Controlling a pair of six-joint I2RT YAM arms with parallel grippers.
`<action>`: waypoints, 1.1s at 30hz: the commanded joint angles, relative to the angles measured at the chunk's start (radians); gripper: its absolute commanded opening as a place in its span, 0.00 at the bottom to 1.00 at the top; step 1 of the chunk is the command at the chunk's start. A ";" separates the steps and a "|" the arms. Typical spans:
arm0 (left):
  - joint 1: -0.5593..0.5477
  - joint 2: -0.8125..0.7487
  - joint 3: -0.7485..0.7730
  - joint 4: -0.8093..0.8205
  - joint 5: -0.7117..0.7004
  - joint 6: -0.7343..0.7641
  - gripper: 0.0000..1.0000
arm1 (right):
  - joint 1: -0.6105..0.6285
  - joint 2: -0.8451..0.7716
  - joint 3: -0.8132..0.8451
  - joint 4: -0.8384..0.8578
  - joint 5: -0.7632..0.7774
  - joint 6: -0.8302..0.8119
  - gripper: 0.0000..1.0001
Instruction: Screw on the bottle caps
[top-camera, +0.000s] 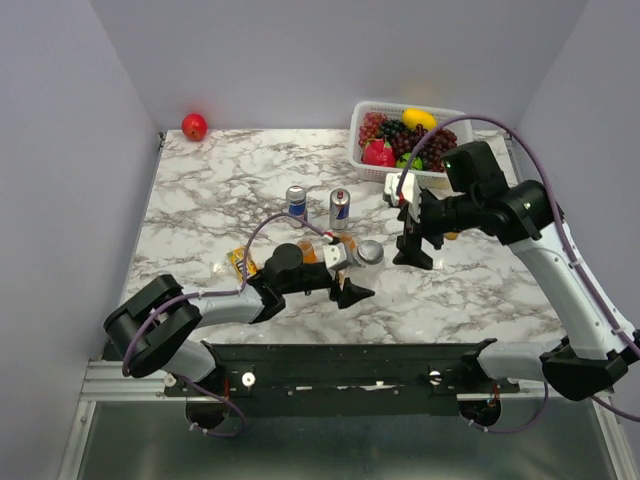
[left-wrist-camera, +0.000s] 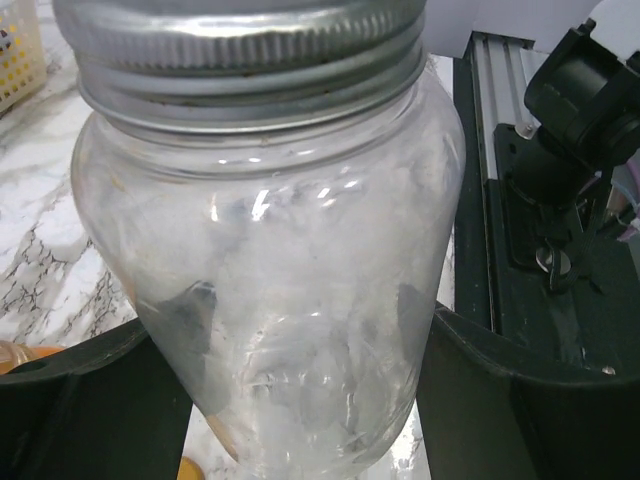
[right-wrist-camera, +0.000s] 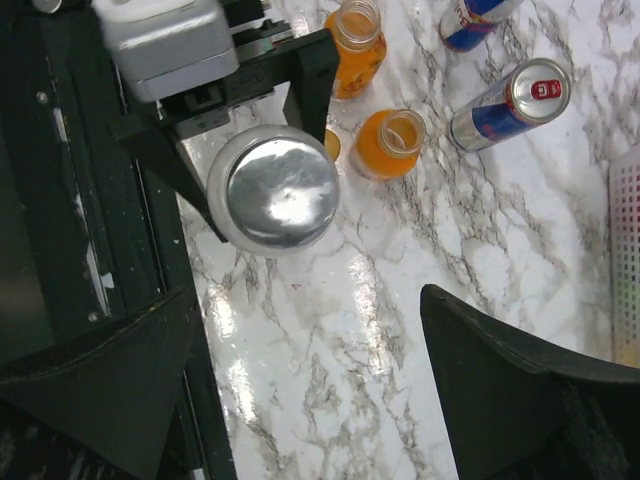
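The clear glass jar (left-wrist-camera: 270, 300) stands between my left gripper's (left-wrist-camera: 300, 400) two fingers, which touch its sides. The silver-grey lid (left-wrist-camera: 250, 60) sits on its mouth. From above the lidded jar (top-camera: 370, 253) is at the table's front middle, in my left gripper (top-camera: 355, 268). My right gripper (top-camera: 413, 250) is open and empty, just right of the jar and above the marble. In the right wrist view the lid (right-wrist-camera: 277, 190) lies up-left of that gripper (right-wrist-camera: 310, 380). Two uncapped orange bottles (right-wrist-camera: 357, 40) (right-wrist-camera: 390, 143) stand behind the jar. A small orange cap (right-wrist-camera: 332, 145) may lie beside it.
Two blue-and-silver cans (top-camera: 296, 203) (top-camera: 340, 208) stand behind the bottles. A white basket (top-camera: 360, 130) of fruit is at the back right and a red apple (top-camera: 194, 126) at the back left. A small yellow item (top-camera: 237, 262) lies left of my left wrist.
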 joint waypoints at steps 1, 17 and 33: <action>0.045 -0.045 -0.002 -0.143 0.133 0.140 0.00 | 0.009 -0.058 -0.054 0.015 -0.063 -0.211 1.00; 0.085 -0.200 0.086 -0.685 0.215 0.474 0.00 | 0.209 0.088 -0.001 -0.291 -0.165 -0.797 0.88; 0.086 -0.253 0.064 -0.680 0.212 0.464 0.00 | 0.251 0.088 -0.101 -0.151 -0.122 -0.695 0.84</action>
